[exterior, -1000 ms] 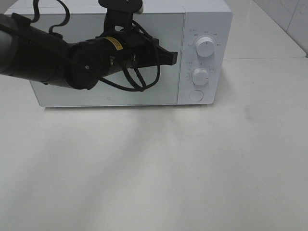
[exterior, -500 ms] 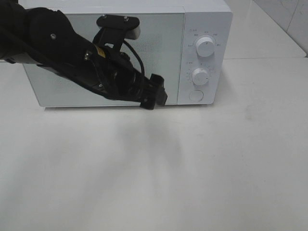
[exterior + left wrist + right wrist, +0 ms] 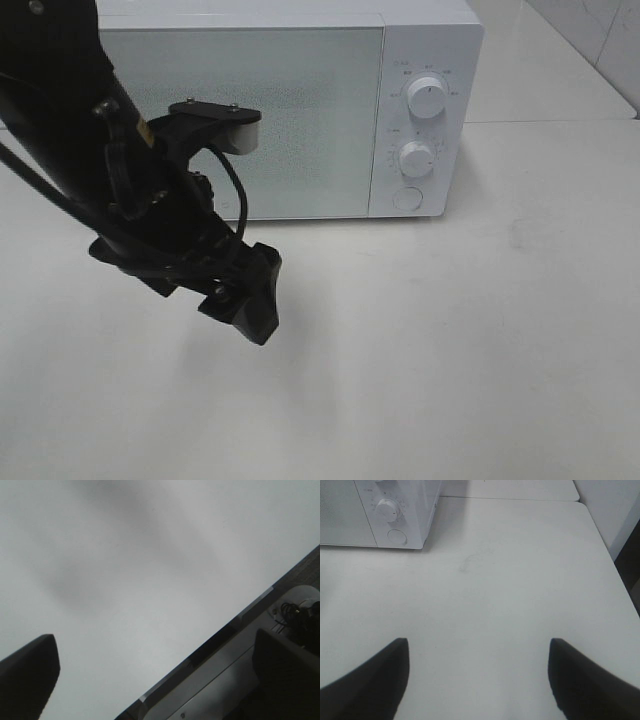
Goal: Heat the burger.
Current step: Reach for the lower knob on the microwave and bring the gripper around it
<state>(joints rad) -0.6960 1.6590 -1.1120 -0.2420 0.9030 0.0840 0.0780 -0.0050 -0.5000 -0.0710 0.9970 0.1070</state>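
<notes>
The burger shows in no view. The white microwave (image 3: 300, 110) stands at the back of the table with its door shut; its corner also shows in the right wrist view (image 3: 350, 510). My left gripper (image 3: 248, 303) hangs over the table in front of the microwave, left of centre, pointing down. In the left wrist view the left gripper (image 3: 155, 675) is open and empty over bare white table. My right gripper (image 3: 477, 680) is open and empty over the table's right part; it is out of the exterior view.
The microwave's panel has two knobs (image 3: 427, 98) (image 3: 415, 158) and a round button (image 3: 407, 198). The white table (image 3: 450, 350) spreads in front. The left wrist view shows the table's edge (image 3: 210, 645) and a base with cables (image 3: 300, 615) beyond it.
My left arm has swung away from the microwave door, down and to the left, and its gripper now points at the table. The microwave door stays shut.
</notes>
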